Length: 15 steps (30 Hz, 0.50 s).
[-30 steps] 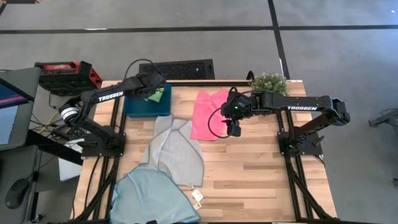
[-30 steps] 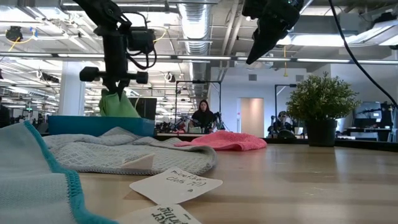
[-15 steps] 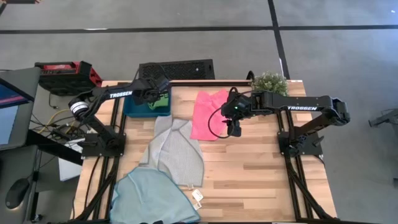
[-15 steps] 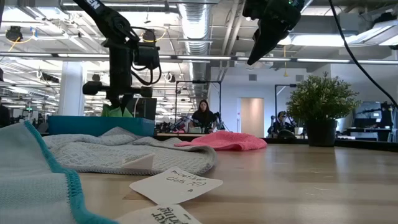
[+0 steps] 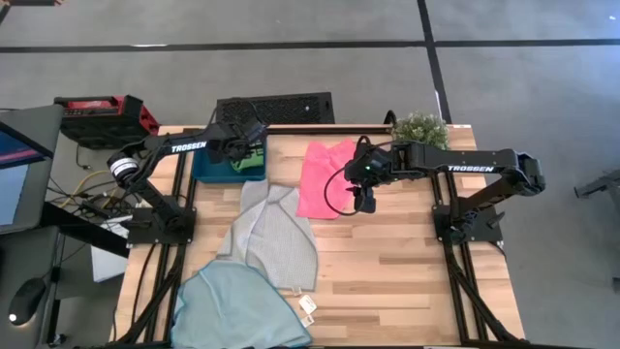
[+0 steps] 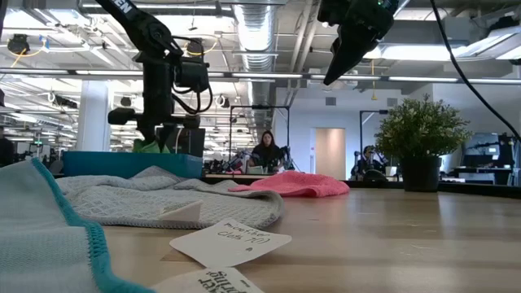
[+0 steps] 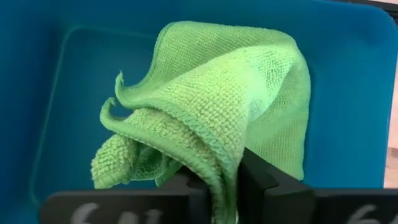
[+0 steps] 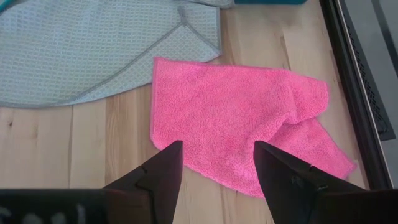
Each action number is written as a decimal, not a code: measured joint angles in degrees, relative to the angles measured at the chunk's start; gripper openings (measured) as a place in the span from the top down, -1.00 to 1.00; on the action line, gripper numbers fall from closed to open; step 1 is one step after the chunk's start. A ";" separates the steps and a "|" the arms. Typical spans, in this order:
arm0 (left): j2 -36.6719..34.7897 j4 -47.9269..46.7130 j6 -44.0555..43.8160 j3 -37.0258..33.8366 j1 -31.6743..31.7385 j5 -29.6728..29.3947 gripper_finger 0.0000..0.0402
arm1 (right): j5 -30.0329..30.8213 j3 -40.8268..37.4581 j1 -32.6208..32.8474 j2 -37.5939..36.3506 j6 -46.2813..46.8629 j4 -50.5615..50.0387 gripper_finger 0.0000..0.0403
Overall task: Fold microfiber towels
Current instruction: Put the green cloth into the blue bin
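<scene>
The left gripper (image 7: pixel 230 186) pinches a fold of the nubby green towel (image 7: pixel 217 106), bunched inside the smooth, rigid teal tray (image 7: pixel 348 93); the grip looks perhaps loosening. If released bunched, it would likely slump unfolded. The right gripper (image 8: pixel 217 165), fingers spread and empty, hovers above the fluffy pink towel (image 8: pixel 230 124).

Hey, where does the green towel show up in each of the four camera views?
High view: green towel in the teal tray at the table's far left, under the left gripper.
Low view: a green scrap behind the tray's rim, left side.
Left wrist view: centre, pinched between the fingers.
Right wrist view: not in it.
Shared landmark: the teal tray.
</scene>
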 joint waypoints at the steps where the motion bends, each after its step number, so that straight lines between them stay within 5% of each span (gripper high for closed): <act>1: 0.00 -0.01 0.35 0.00 0.00 0.55 0.72 | 0.00 0.01 0.00 0.00 0.00 0.00 -0.10; 8: 0.00 0.01 1.82 0.00 0.02 7.93 0.37 | -0.02 0.01 0.00 0.00 0.00 0.01 -0.10; 15: -0.02 -0.02 1.65 0.00 0.02 16.05 0.26 | -0.02 0.02 0.00 0.00 0.00 0.02 -0.10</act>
